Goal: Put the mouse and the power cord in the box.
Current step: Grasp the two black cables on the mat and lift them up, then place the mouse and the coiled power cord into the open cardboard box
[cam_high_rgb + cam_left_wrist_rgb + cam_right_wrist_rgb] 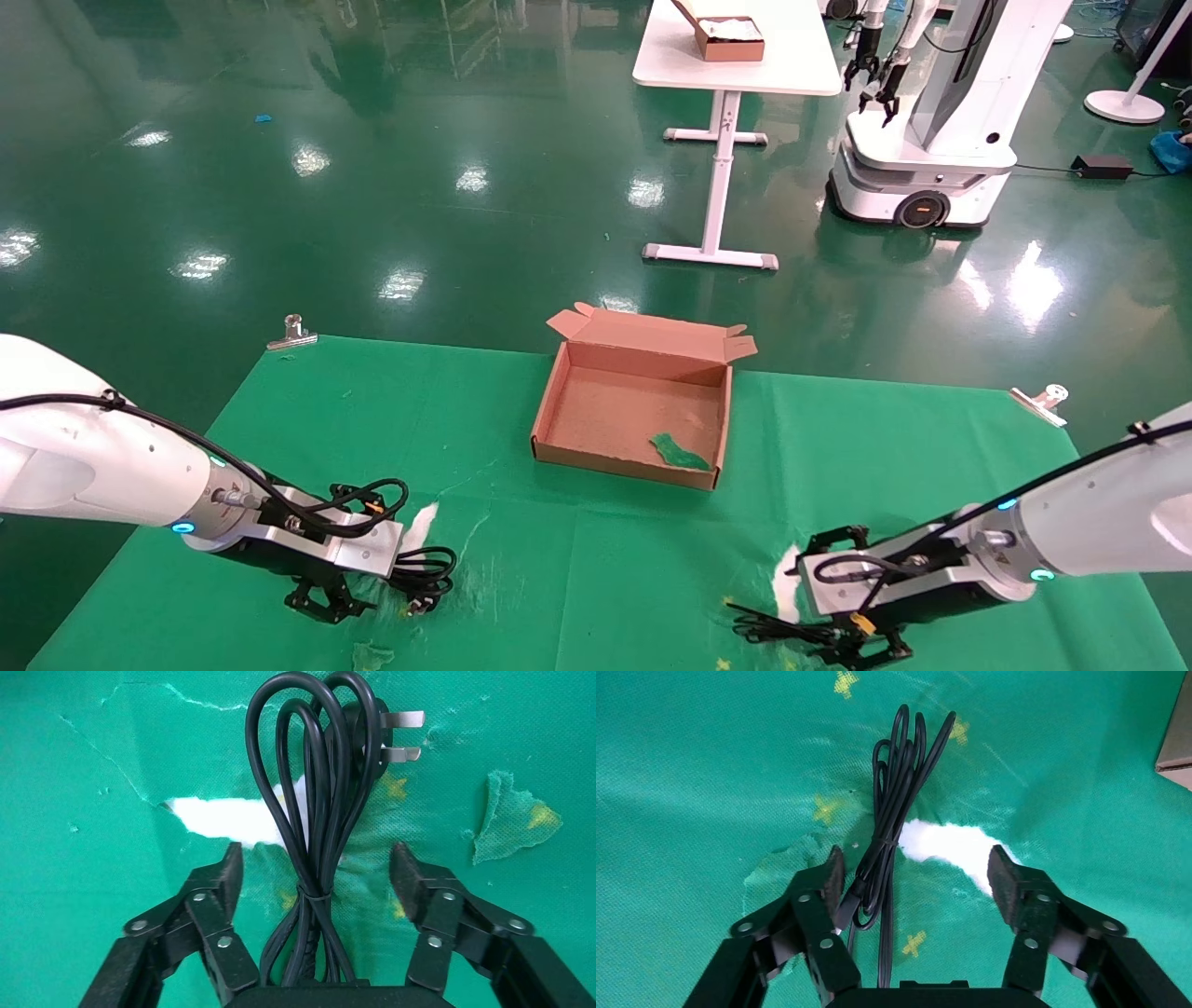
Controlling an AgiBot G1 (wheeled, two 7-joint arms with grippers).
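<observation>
- Green cloth covers the worktop, torn to white in patches; the box sits open mid-worktop, a green scrap on its floor.
- Mouse body hidden; only its thin bundled cable shows, near the front edge, right of centre.
- No readable writing.
- Left tool spread wide, straddling the power cord, pads apart from it.
- Right tool spread; one pad just beside the cable, contact unclear.

Green-clothed table: box, power cord
</observation>
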